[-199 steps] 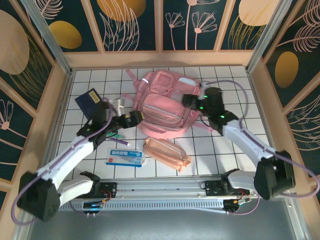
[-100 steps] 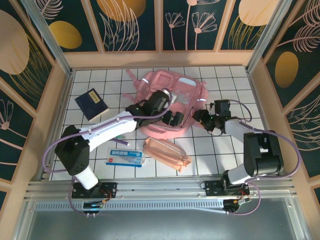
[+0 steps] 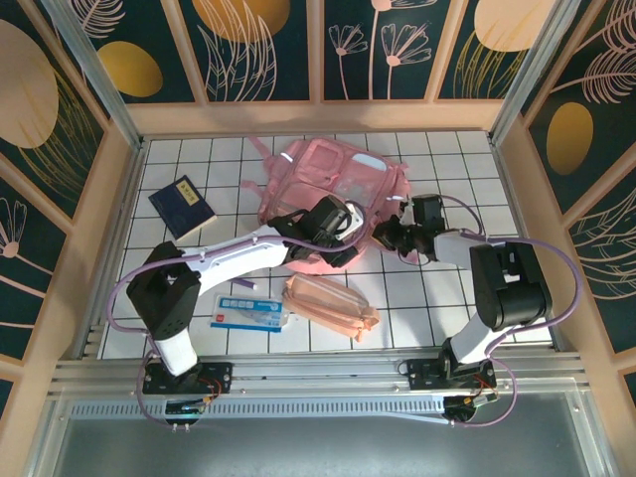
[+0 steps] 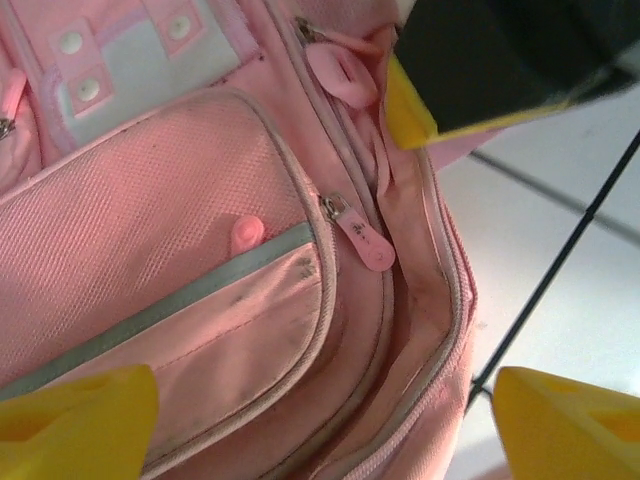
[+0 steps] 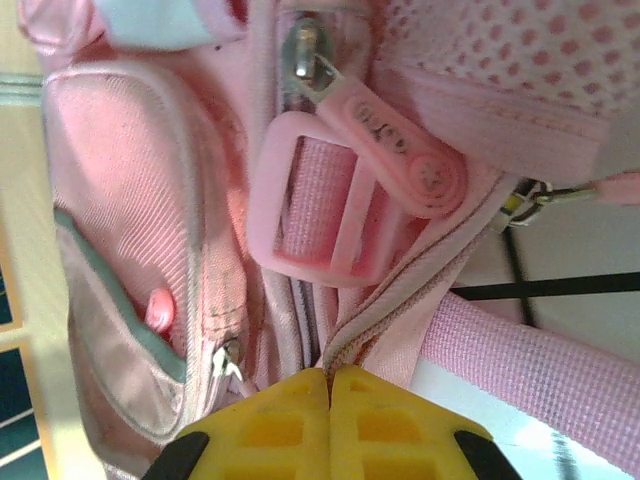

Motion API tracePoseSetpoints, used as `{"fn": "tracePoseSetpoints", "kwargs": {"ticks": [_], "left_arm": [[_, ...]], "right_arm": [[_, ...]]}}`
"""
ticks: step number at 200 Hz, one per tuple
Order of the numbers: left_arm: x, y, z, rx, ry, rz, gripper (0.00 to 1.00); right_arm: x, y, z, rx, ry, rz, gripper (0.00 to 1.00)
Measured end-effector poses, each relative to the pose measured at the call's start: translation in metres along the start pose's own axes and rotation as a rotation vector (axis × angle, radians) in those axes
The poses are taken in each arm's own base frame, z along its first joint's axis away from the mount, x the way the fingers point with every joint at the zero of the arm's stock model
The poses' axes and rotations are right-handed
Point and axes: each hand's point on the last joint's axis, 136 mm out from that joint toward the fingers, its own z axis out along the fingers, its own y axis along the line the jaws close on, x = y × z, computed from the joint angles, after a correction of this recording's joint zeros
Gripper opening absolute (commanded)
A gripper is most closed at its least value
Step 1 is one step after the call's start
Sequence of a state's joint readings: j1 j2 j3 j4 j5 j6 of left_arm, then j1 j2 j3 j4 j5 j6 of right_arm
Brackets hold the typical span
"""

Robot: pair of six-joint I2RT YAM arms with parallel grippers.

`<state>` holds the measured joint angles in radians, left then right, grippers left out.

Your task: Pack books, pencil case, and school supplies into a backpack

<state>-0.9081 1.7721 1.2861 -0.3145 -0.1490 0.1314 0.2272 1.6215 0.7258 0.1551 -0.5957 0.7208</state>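
Near edge, pencil case [image 3: 331, 303] lies loose; beyond, left gripper [image 4: 320, 420] spread wide above the backpack [image 3: 338, 174] mid-table, right gripper [image 5: 328, 400] pinched tight on its zip-side fabric (soft, floppy, probably slick, so grip seam or pull tab).

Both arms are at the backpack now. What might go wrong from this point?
1. The right pincer is shut on just a thin seam of the backpack; the fabric might slip out when pulled.
2. The left pincer hangs open over a zipper pull, very near the right one; they could bump.
3. The pencil case lies close to the backpack's near edge; tugging the bag may shove it.
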Motion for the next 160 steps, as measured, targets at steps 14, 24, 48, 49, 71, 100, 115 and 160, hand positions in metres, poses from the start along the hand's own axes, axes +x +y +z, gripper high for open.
{"fn": "tracePoseSetpoints", "kwargs": {"ticks": [14, 24, 48, 49, 71, 100, 115, 160], "left_arm": [[0.015, 0.0, 0.005, -0.013, 0.036, 0.06, 0.8], [0.027, 0.0, 0.008, -0.007, 0.066, 0.097, 0.81], [0.048, 0.002, 0.016, 0.017, 0.114, 0.144, 0.78], [0.049, 0.002, 0.016, 0.017, 0.115, 0.145, 0.78], [0.065, 0.015, 0.027, 0.008, 0.151, 0.147, 0.48], [0.073, 0.03, 0.042, -0.007, 0.163, 0.134, 0.0], [0.073, 0.035, 0.043, -0.016, 0.159, 0.144, 0.0], [0.073, 0.044, 0.016, -0.032, 0.07, 0.18, 0.0]], "right_arm": [[0.0, 0.008, 0.001, -0.012, 0.002, -0.017, 0.0], [-0.001, 0.013, -0.001, -0.02, -0.003, -0.026, 0.0], [-0.005, 0.027, -0.01, -0.044, -0.025, -0.049, 0.0], [-0.005, 0.028, -0.01, -0.044, -0.026, -0.05, 0.0], [-0.004, 0.041, -0.018, -0.061, -0.031, -0.071, 0.0], [0.0, 0.045, -0.02, -0.032, -0.014, -0.104, 0.19], [-0.002, 0.045, -0.023, -0.011, -0.011, -0.137, 0.31], [-0.036, 0.035, -0.051, 0.159, -0.148, -0.308, 0.54]]}}
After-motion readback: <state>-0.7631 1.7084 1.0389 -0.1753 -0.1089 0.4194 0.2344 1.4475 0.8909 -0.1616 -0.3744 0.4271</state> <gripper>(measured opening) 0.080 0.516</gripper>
